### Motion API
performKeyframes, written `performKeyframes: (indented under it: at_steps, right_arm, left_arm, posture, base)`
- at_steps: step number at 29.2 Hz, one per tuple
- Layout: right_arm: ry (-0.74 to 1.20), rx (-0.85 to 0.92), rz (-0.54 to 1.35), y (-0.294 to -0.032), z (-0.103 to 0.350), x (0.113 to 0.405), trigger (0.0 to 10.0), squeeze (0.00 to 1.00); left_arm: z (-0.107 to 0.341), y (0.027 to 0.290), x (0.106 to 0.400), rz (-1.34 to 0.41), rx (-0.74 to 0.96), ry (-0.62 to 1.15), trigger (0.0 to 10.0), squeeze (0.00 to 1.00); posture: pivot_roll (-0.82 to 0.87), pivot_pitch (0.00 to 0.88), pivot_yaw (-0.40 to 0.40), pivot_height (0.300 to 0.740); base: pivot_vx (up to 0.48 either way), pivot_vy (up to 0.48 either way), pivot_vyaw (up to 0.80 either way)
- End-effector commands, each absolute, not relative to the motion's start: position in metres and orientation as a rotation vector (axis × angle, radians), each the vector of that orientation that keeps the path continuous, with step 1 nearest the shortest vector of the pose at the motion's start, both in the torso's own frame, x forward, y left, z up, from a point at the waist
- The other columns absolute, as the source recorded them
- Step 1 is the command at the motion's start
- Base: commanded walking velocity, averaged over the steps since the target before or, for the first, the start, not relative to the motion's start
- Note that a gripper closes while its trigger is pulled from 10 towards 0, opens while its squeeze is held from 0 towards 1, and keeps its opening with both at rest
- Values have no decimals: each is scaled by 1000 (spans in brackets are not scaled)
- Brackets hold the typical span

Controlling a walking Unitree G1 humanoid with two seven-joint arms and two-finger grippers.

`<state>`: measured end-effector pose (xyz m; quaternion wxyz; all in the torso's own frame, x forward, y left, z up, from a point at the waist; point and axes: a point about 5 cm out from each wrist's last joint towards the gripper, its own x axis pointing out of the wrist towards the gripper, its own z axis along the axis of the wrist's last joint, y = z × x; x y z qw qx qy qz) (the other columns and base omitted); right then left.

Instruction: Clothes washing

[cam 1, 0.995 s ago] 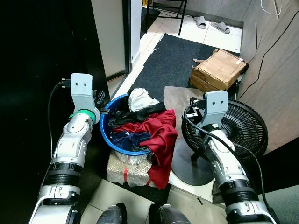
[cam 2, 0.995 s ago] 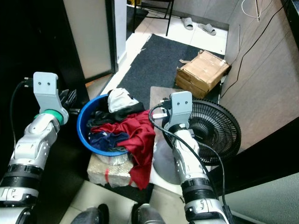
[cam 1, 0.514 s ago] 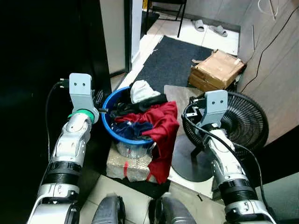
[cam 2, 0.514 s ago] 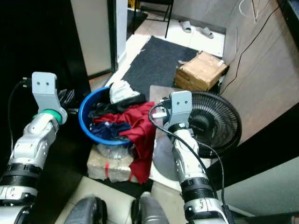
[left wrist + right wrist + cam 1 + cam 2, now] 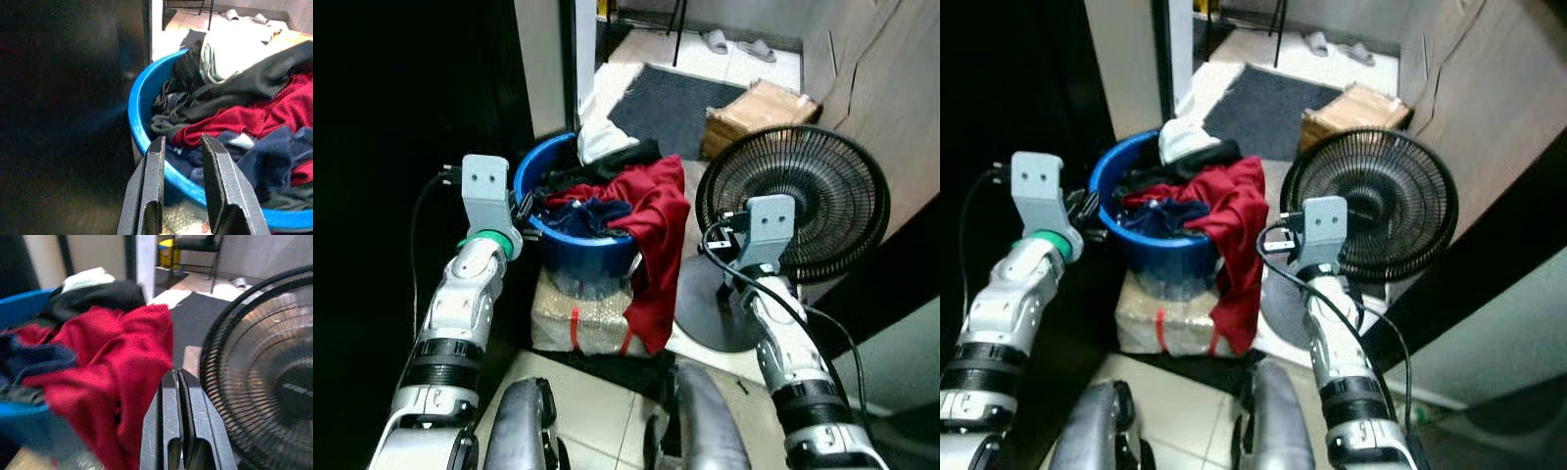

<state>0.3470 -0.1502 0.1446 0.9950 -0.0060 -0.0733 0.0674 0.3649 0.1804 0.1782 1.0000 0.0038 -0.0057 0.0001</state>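
Tiled floor (image 5: 597, 411) runs from the robot's feet toward a doorway, where a dark mat (image 5: 674, 96) lies on the far side. Near the middle stands a blue basin (image 5: 570, 250) heaped with clothes, resting on a wrapped block (image 5: 578, 321) bound with a red strap. On top of the pile a white garment (image 5: 597, 142) sits at the far edge, a black one (image 5: 607, 162) lies across it, navy cloth (image 5: 582, 217) fills the near part, and a red garment (image 5: 656, 235) spills over the right rim and hangs down past the block. Just left of the basin the left gripper (image 5: 182, 183) is at the rim, its two fingers apart with the blue edge between them, not closed on it. To the right, the right gripper (image 5: 177, 431) has its fingers pressed together on nothing, between the hanging red cloth and a black floor fan (image 5: 793, 201) on a round base. Farther off, beyond the fan, a cardboard box (image 5: 759, 110) sits beside the mat, and a pair of slippers (image 5: 736, 44) lies past it.
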Motion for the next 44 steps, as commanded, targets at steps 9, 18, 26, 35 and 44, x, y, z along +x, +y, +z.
performKeyframes:
  at_steps: [9, 18, 26, 35, 44]
  right_arm:
    - [-147, -21, 141, -151, 145, 348, 10000, 0]
    - [-153, -17, 141, -149, 146, 348, 10000, 0]
    - [-165, -13, 139, -151, 150, 351, 10000, 0]
    - [-292, 15, 185, -145, 201, 367, 10000, 0]
    - [-253, -28, 202, -132, 213, 392, 10000, 0]
  left_arm:
    - [180, 182, 367, 5, 9, -23, 10000, 0]
    - [184, 183, 367, 10, 2, -30, 10000, 0]
    - [193, 185, 370, 25, -11, -44, 10000, 0]
    - [214, 196, 374, 110, -81, -74, 10000, 0]
    - [218, 181, 385, 73, -78, -55, 10000, 0]
  posture:
    - [-34, 76, 2, 535]
    - [-30, 76, 1, 510]
    - [-28, 79, 2, 485]
    - [-23, 86, 3, 471]
    - [-9, 106, -7, 471]
  base:
    - [0, 0, 0]
    - [0, 0, 0]
    - [0, 0, 0]
    - [0, 0, 0]
    - [0, 0, 0]
